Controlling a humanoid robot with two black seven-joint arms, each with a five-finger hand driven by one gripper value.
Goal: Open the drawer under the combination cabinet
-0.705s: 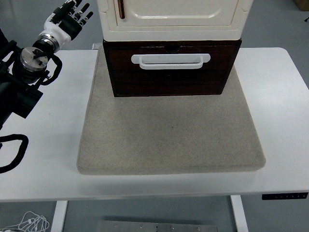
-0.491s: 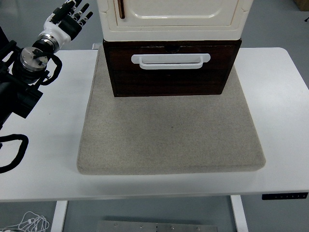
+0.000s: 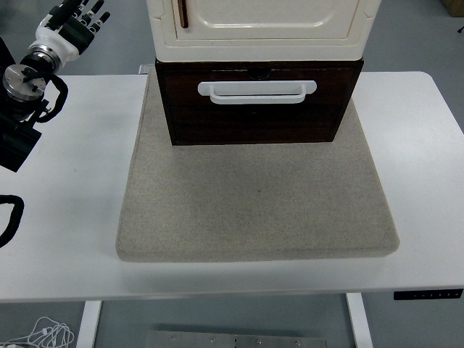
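A cream combination cabinet (image 3: 261, 25) stands at the far end of a grey felt mat (image 3: 254, 203), which lies on the white table (image 3: 65, 239). Directly under the cabinet sits the dark brown drawer (image 3: 254, 116). Its front sits flush with the cabinet base, and a narrow dark gap shows along its top edge below the cabinet. A white bar handle (image 3: 257, 91) runs across the upper part of the drawer front, horizontal and untouched. A slim brown door handle (image 3: 183, 12) is fixed upright on the cabinet door, above and left of the drawer's handle.

The left hand (image 3: 69, 23) is raised at the far left, well apart from the drawer and level with the cabinet's lower door. Its fingers (image 3: 93, 16) are extended and loosely spread, holding nothing. The black left arm (image 3: 22, 94) runs down from it along the left edge, left of the mat. No part of the hand touches the cabinet, the drawer or the mat. The right hand does not appear in this view.
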